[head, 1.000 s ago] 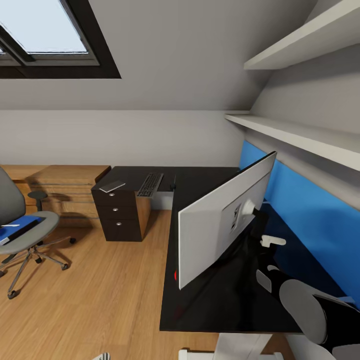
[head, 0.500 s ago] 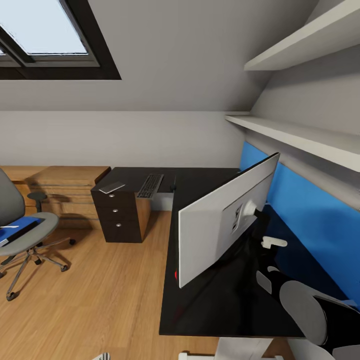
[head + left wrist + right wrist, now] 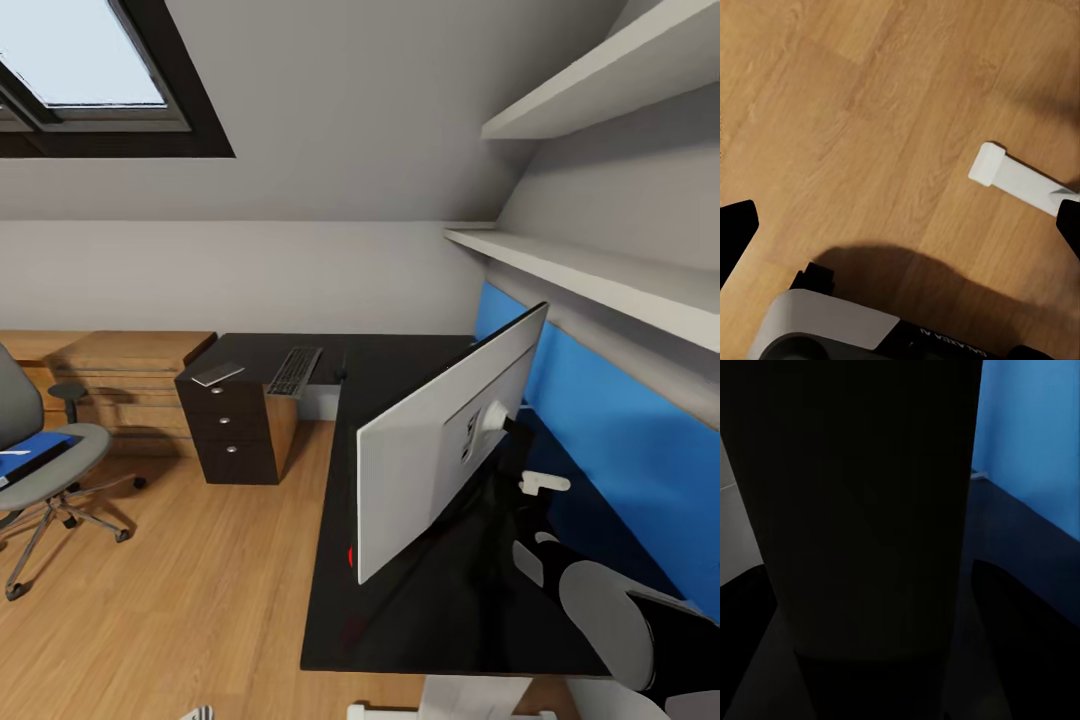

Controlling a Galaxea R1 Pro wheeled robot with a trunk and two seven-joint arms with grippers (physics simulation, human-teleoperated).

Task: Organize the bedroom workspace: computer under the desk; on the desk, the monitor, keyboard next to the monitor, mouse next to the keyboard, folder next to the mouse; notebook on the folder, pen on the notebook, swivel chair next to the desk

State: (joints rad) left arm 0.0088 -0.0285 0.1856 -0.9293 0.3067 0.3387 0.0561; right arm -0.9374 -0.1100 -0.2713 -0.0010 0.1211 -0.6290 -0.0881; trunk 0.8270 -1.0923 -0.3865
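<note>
My right gripper holds the monitor [image 3: 430, 455] over the black desk [image 3: 400, 620] with its white back toward me and a red dot at its lower corner. Its dark stand [image 3: 870, 510] looms close in the right wrist view. My right arm [image 3: 610, 610] reaches behind the screen, and its gripper's fingers show on either side of the stand. The keyboard [image 3: 294, 370] lies on the desk's far wing. The swivel chair [image 3: 45, 455] stands at the left on the floor, apart from the desk, with the blue folder [image 3: 40, 446] on its seat. My left gripper [image 3: 900, 232] hangs open over the wooden floor. The computer is out of view.
A flat light grey slab [image 3: 218, 375] lies on the dark drawer unit [image 3: 230, 430]. A low oak chest [image 3: 130, 385] stands against the far wall. Two white shelves [image 3: 590, 270] and a blue wall panel [image 3: 620, 440] run along the right. A white foot of the desk [image 3: 1016, 180] crosses the floor.
The whole picture has shifted a little to the left, so the camera has moved. The monitor keeps its place in the picture, and the desk's front left corner lies further left of it.
</note>
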